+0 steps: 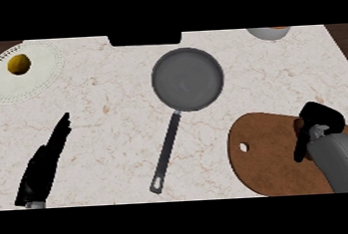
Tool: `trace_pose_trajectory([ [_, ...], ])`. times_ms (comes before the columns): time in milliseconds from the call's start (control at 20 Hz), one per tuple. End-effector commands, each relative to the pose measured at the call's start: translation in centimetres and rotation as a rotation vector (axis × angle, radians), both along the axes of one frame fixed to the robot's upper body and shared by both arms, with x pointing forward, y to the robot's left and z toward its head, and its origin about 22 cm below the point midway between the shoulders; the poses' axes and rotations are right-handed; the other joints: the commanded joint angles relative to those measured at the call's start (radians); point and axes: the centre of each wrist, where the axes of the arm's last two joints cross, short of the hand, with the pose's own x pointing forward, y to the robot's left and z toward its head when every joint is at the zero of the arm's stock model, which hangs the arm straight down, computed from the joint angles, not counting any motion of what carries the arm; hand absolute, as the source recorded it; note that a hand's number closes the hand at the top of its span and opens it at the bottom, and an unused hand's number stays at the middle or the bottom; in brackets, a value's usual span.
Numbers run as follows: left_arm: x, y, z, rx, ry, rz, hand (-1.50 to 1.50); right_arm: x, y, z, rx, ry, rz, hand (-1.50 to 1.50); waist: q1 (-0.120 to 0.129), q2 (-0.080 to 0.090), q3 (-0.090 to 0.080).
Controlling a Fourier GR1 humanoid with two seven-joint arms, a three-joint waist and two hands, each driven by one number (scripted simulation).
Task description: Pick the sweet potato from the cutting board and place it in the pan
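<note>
Sitting at the near right, the brown cutting board (264, 156) is carrying the right hand (319, 124), whose fingers are curling down over the board's far right part, and I honestly can't tell if the sweet potato is under there since it's hidden. Over at the near left the left hand (43, 163) is lying with fingers straight and holding nothing. Farther out, the grey pan (187, 79) is sitting mid-counter, handle pointing near, with a white plate (6, 85) carrying a yellowish lump (19, 64) at far left and a bowl (268, 33) at far right.

pan (187, 78) grey | cutting board (271, 156) brown | counter (111, 137) cream, veined | plate (23, 72) white
</note>
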Motion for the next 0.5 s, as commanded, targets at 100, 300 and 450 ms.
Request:
trace_pose_trajectory([
  [100, 0.2, 0.6, 0.9, 0.009, -0.003, -0.006, 0.00, -0.8, -1.7, -0.7, 0.185, -0.055, 0.070, 1.50, -0.002, 0.006, 0.010],
  [300, 1.0, -0.4, 1.3, -0.004, 0.001, -0.016, 0.00, 0.2, -0.6, 0.8, 0.341, -0.148, 0.178, 1.50, -0.003, 0.006, 0.011],
  [450, 0.0, 0.5, 0.7, -0.004, -0.002, -0.018, 0.00, 0.1, -0.3, 2.2, 0.203, -0.292, 0.225, 1.50, -0.001, 0.005, 0.010],
])
